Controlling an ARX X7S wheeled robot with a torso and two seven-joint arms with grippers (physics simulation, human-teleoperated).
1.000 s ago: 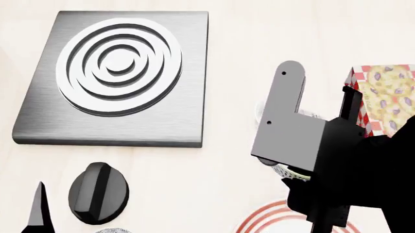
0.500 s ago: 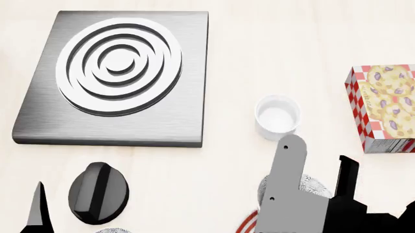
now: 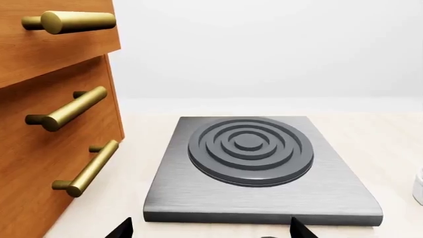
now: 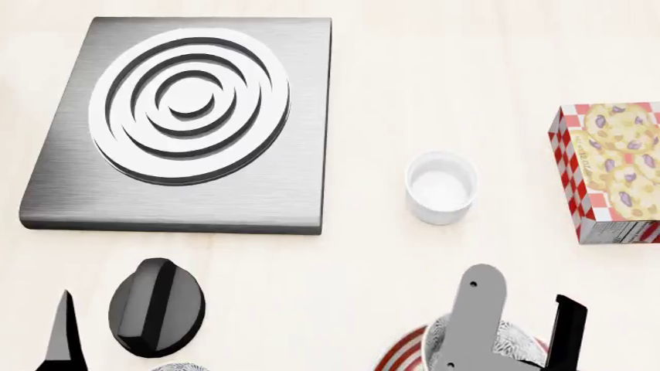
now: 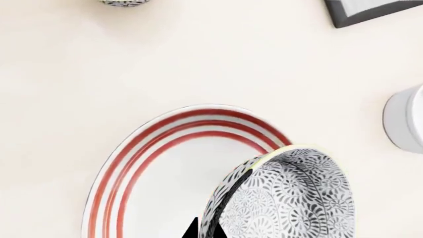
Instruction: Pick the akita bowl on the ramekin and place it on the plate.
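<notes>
The akita bowl [image 5: 290, 198], grey-black speckled, hangs tilted over the far part of the plate [image 5: 132, 163]. My right gripper [image 5: 213, 231] is shut on the bowl's rim, one fingertip on each side of the wall. From the head camera the bowl [image 4: 512, 345] shows between the right gripper's [image 4: 515, 328] links, above the plate's red-ringed rim [image 4: 397, 354] at the bottom edge. The white ramekin [image 4: 441, 187] stands bare further back. My left gripper [image 3: 210, 233] is open, holding nothing, in front of the stove plate.
A steel stove plate [image 4: 185, 116] lies at the back left with a black knob [image 4: 157, 307] before it. A second speckled bowl [image 4: 181, 366] peeks in at the bottom edge. A cookie box [image 4: 614, 170] stands at the right. Wooden drawers [image 3: 59, 124] rise beside the left arm.
My right gripper has carried the akita bowl off the ramekin and toward the near edge, over the plate. The ramekin now stands uncovered. The left arm has not moved.
</notes>
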